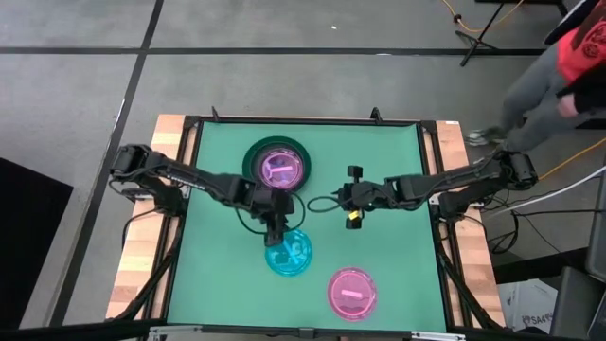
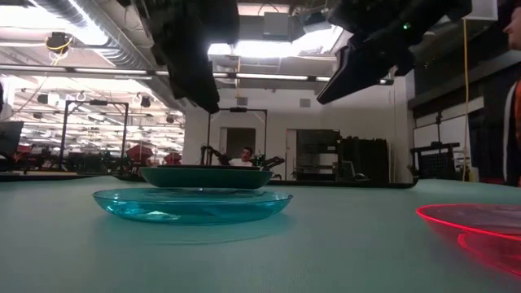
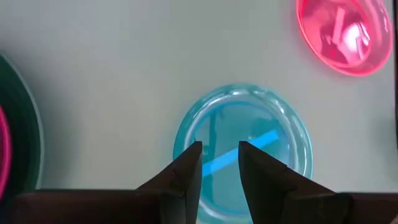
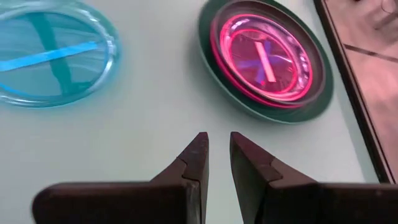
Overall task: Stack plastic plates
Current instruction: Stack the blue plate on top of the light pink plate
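On the green worktop (image 1: 218,284): plates lie spread out, not yet one pile.
Stack: dark green plate (image 1: 276,167) carries a pink plate (image 1: 281,169), likely the base.
Cyan plate (image 1: 288,253): under left end effector (image 1: 275,233), fingers narrowly apart, holding nothing, probably lining up.
Loose pink plate (image 1: 353,293): near front edge.
Right end effector (image 1: 352,219): mid-worktop, narrow gap, holding nothing, moving.

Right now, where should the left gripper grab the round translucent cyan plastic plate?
Grip the round translucent cyan plastic plate by its raised rim, coming from above where the left gripper hovers. It lies flat and shallow, so only the upturned edge probably offers the slightly parted fingers a hold.
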`<move>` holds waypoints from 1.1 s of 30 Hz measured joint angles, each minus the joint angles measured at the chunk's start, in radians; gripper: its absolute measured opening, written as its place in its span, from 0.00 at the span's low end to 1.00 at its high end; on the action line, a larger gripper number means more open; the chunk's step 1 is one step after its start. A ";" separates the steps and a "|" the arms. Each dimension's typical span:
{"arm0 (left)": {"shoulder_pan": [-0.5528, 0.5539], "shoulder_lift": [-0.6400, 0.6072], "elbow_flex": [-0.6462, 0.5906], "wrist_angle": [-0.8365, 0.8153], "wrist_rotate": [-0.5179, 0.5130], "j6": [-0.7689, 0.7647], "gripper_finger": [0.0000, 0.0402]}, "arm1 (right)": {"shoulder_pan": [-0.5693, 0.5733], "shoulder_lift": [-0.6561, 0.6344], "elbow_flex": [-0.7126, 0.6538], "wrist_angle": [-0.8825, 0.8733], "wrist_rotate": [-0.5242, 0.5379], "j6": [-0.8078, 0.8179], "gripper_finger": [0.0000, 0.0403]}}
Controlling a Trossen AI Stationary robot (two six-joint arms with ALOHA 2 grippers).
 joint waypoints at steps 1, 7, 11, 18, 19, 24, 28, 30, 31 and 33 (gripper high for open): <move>-0.014 0.000 0.000 0.003 -0.025 -0.027 0.24 | 0.009 0.000 0.000 0.000 0.000 0.000 0.14; -0.075 0.000 0.000 0.003 -0.143 -0.186 0.24 | 0.056 0.000 0.000 0.000 0.000 0.000 0.14; -0.094 0.000 0.000 0.000 -0.189 -0.268 0.24 | 0.085 0.000 0.000 0.000 0.000 0.000 0.14; -0.108 0.000 -0.055 -0.005 -0.197 -0.396 0.24 | 0.128 0.000 0.000 0.001 0.000 0.000 0.14; -0.111 0.000 -0.064 -0.005 -0.197 -0.411 0.24 | 0.131 0.000 0.000 0.000 0.001 0.000 0.14; -0.127 0.000 -0.110 -0.006 -0.196 -0.429 0.24 | 0.136 0.000 0.000 0.000 0.000 0.000 0.14; -0.135 0.000 -0.145 -0.004 -0.197 -0.478 0.24 | 0.134 0.000 0.000 0.000 0.001 0.000 0.14; -0.140 0.000 -0.165 -0.004 -0.197 -0.501 0.24 | 0.134 0.000 0.000 0.001 0.001 0.000 0.14; -0.143 0.000 -0.174 -0.006 -0.197 -0.514 0.24 | 0.134 0.000 0.000 0.001 0.001 0.000 0.14; -0.149 0.000 -0.190 -0.001 -0.197 -0.538 0.24 | 0.134 0.000 0.000 0.001 0.001 0.000 0.14</move>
